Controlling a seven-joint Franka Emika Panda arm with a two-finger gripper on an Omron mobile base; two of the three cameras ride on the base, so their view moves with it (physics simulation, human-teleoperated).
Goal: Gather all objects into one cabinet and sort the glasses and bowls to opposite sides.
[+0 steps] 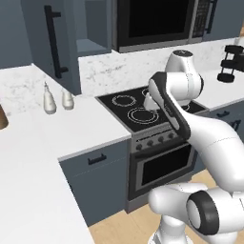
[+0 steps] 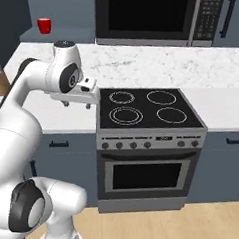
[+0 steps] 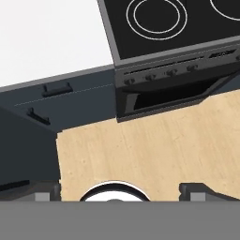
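A glossy red cup (image 2: 44, 25), one of the glasses, stands on the inner shelf of the open slate-blue cabinet (image 2: 56, 35) at the upper left. In the left base view the cabinet door (image 1: 52, 40) hangs open with its long black handle, and the visible part of the shelf (image 1: 93, 46) is bare. My gripper (image 2: 77, 104) hovers open above the floor in front of the counter, just left of the stove, pointing down and holding nothing. In the hand view its fingertips (image 3: 44, 192) are spread wide over the wooden floor. A brown thing (image 1: 2, 116) is cut off by the left edge; I cannot tell if it is the bowl.
Two white soap bottles (image 1: 49, 100) stand on the white counter (image 1: 71, 128) near the cabinet door. The black stove (image 2: 147, 110) sits under a microwave (image 2: 148, 15). A dark appliance (image 1: 231, 63) stands on the counter to the right. Drawers (image 3: 56, 89) lie below.
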